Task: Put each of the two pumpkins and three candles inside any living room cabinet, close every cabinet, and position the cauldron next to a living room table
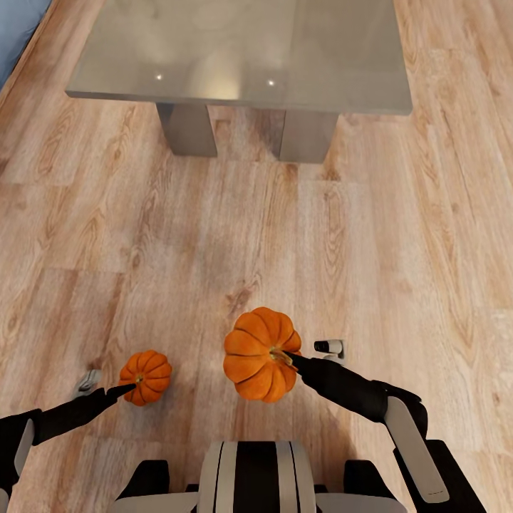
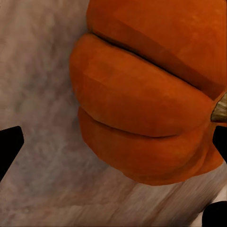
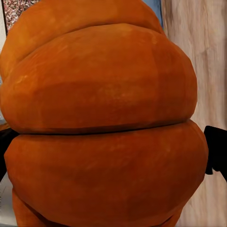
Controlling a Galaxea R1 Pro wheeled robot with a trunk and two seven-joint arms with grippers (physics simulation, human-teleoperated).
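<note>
Two orange ribbed pumpkins show over the wooden floor in front of me. The larger-looking pumpkin is raised, and my right gripper is shut on it. Up close this pumpkin spans the whole gap between the black fingertips. The other pumpkin sits lower at the left, with my left gripper at its near side. There the gripper stands open: the pumpkin lies against one fingertip, and the other is clear of it. The coffee table stands ahead.
The table's two grey legs reach the floor under its near edge. A blue surface shows at the far left corner. Bare wooden floor lies between me and the table.
</note>
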